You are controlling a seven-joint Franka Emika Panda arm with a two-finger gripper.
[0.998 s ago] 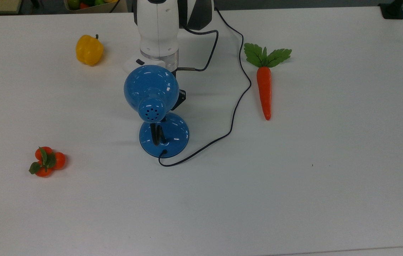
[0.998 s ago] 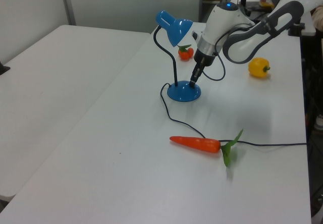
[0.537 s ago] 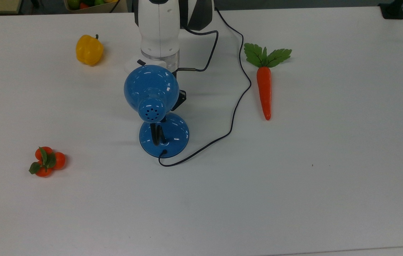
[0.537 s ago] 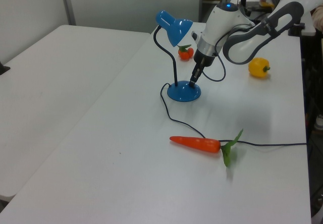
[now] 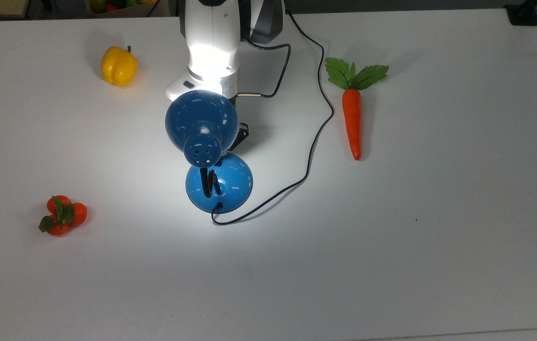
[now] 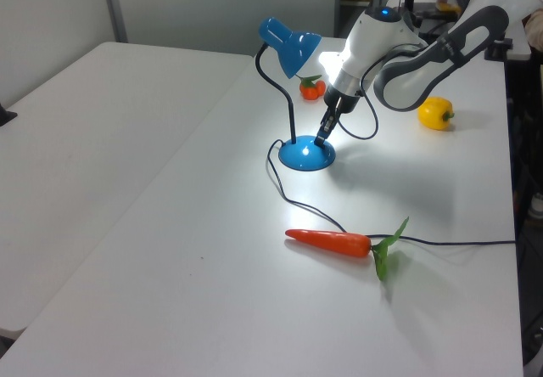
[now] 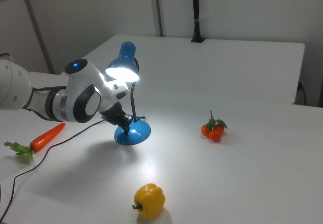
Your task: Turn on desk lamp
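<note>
The glossy blue desk lamp (image 5: 201,118) stands mid-table and is lit, throwing a bright pool of light on the white table (image 5: 391,260) and on my white arm. Its dome shade (image 7: 123,65) glows underneath, and a black bendy neck (image 6: 293,97) rises from the round blue base (image 5: 230,182). A thin black cord (image 5: 316,137) runs off from the base. My gripper (image 6: 321,139) is shut, its narrow black tip pointing down and touching the base's edge (image 7: 125,120). In the top view the shade covers most of it.
A yellow pepper (image 5: 118,66) lies toward the top view's upper left. A carrot (image 5: 353,113) lies at the top view's right, beside the cord. A cluster of small tomatoes (image 5: 62,215) sits at the top view's lower left.
The lamp has come on, and bright light now falls on the table and my arm. The gripper tip and the shade have shifted very slightly.
</note>
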